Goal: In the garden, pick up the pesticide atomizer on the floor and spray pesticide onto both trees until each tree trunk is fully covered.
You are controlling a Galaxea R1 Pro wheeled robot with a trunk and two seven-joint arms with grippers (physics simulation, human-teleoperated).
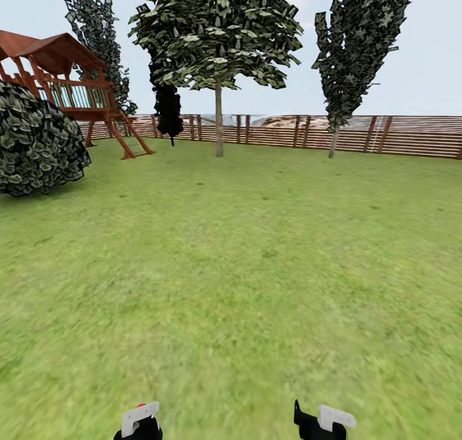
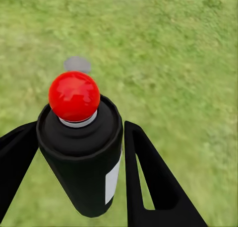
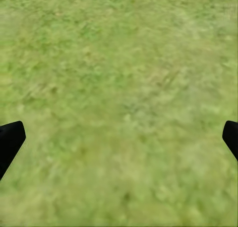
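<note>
Left wrist view: the left gripper (image 2: pixel 79 132) is clasping a black canister with a red ball cap and a white label. Judged to be the pesticide atomizer (image 2: pixel 82 157), though it is darker than expected. It is sitting upright between the two fingers, cap pointing away from the wrist. One finger is pressing on its side and the other is lying just beside it. No slipping or tilting is showing.

The right gripper (image 3: pixel 119 137) is hanging spread wide with nothing between its fingers, and grass (image 3: pixel 119 63) is passing under it.

Beyond the cap, a small blurred grey patch (image 2: pixel 77 64) is lying on the lawn; what it is cannot be told.

In the head view both grippers are sitting low and close in, with open lawn ahead of them. Far ahead of the held can, a broad-crowned tree (image 1: pixel 218 42) is standing on a bare trunk (image 1: pixel 219 122) in front of the slatted fence (image 1: pixel 410 135). Ahead and to the right of the can, a columnar tree (image 1: pixel 362 42) is standing by the fence; whether it is the second target cannot be told. A near-black conifer (image 1: pixel 168 106), a play structure (image 1: pixel 64 74) and a bush (image 1: pixel 35 142) are lying ahead and to the left.

Judgement: the step in hand is carrying the can to the first trunk. No white specks are showing on the bark.
- Keep the can upright and the grip firm.
- Drive straight for the middle trunk.
- Stop close, with the cap level with the bark, before spraying.
</note>
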